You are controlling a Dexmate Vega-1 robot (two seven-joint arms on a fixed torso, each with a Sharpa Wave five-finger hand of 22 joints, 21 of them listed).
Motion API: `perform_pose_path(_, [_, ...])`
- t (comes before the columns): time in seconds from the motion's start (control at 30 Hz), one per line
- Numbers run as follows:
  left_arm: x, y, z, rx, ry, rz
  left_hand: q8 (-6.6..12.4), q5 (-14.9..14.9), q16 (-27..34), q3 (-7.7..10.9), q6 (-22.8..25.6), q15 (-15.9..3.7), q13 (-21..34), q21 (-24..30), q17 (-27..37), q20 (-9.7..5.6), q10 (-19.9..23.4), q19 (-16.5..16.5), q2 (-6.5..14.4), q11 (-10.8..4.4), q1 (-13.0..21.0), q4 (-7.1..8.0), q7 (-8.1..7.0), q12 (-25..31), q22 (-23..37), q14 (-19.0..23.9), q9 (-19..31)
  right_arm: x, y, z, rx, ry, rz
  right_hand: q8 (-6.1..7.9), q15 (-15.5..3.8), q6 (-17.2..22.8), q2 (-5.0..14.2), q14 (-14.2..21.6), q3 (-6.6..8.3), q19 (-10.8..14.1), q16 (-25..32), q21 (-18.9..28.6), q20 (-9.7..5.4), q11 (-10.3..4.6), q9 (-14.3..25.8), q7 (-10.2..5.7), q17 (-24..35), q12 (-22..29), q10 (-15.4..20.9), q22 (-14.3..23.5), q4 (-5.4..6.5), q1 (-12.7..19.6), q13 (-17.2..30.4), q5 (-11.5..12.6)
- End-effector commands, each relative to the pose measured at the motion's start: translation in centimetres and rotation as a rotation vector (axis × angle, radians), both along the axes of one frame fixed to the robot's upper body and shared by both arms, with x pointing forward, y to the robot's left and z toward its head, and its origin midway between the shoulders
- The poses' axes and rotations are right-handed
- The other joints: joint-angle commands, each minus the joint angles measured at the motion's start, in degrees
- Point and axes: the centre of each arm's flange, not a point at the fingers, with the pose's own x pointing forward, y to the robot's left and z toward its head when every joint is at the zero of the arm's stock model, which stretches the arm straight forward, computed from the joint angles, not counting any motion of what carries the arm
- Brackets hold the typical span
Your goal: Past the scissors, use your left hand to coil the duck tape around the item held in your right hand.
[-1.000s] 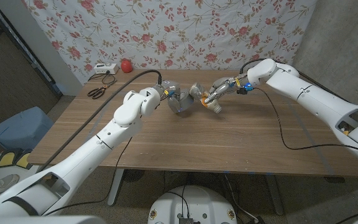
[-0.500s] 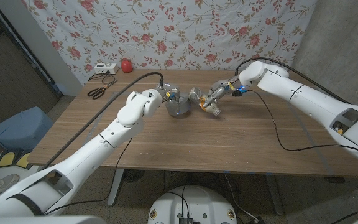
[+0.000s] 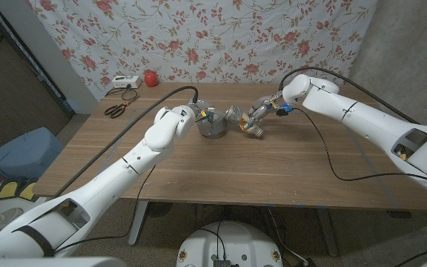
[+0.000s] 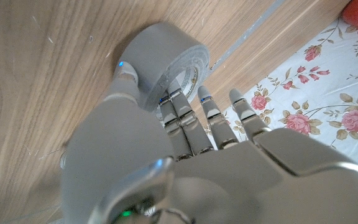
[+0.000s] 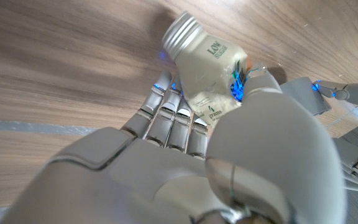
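Note:
A grey duck tape roll (image 3: 214, 128) stands on the table past the middle. My left hand (image 3: 201, 117) grips the roll (image 4: 164, 58), thumb on its outer face and fingers (image 4: 180, 107) reaching into its core. Just right of it my right hand (image 3: 263, 110) holds a small white-labelled bottle (image 3: 251, 127) with a silver cap (image 5: 183, 32), tilted, cap pointing down towards the wood. The bottle's other end points towards the roll. The scissors (image 3: 115, 110) lie near the table's far left corner.
A white device (image 3: 124, 82) and a red object (image 3: 150, 78) sit at the table's far left edge by the floral backdrop. A black cable (image 3: 332, 159) trails across the right side of the table (image 3: 221, 174). A blue bin (image 3: 17, 152) stands on the floor at left.
My right hand has shifted left and lower with the bottle, closer to the roll. The left hand has edged slightly right on the roll.

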Motion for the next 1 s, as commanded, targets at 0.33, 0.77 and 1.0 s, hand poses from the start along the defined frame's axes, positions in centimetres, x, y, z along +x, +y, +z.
perform_pose_path(0.33, [0.2, 0.2, 0.6, 0.027, 0.063, 0.026, -0.51, 6.43, -0.41, -9.14, -32.42, 2.44, -5.73, -3.78, 0.52, 3.56, -26.18, -3.9, -5.93, 7.28, -7.06, 3.65, 2.9, 0.15, 0.59, -14.83, -0.97, 0.2, -0.7, 0.2, -0.017, -0.023, -0.052, 0.33, 2.97, -18.52, 0.13, -24.53, -8.1, -13.32, -2.63, -7.61, 0.5, 1.44, 0.17, -0.69, -3.72, -0.15, -25.22, -0.03, 1.22, -1.02, -2.76, 2.72])
perform_pose_path(0.77, [-0.8, 1.4, 1.5, -0.029, -0.041, -0.007, -0.13, 8.34, -0.45, -12.06, -40.03, 6.02, -7.22, -5.39, 0.69, 3.62, -35.79, -6.02, -6.0, 10.17, -9.02, 5.32, 4.4, 0.1, 0.76, -21.07, -1.1, 0.4, -1.5, 0.6, 0.092, -0.046, -0.005, 0.29, 8.08, -38.86, -3.99, -42.96, -17.75, -27.43, -2.65, -16.77, 3.88, 3.8, 0.04, 0.41, -6.64, 0.31, -44.85, 0.15, 5.39, -9.8, -5.43, 8.42])
perform_pose_path(1.0, [-1.5, 2.7, 2.2, -0.139, -0.145, -0.082, -0.13, 8.54, -0.25, -12.47, -41.03, 5.79, -7.49, -5.6, 0.73, 3.63, -37.49, -6.19, -5.59, 10.36, -9.45, 5.78, 3.93, 0.14, 0.8, -21.68, -1.14, 0.5, -2.2, 0.8, 0.275, -0.123, 0.074, 1.15, 9.25, -38.7, -4.06, -44.97, -19.32, -28.06, -2.38, -17.58, 5.76, 5.07, 0.1, 1.3, -6.87, 0.85, -45.6, 0.17, 6.57, -12.05, -5.71, 9.21])
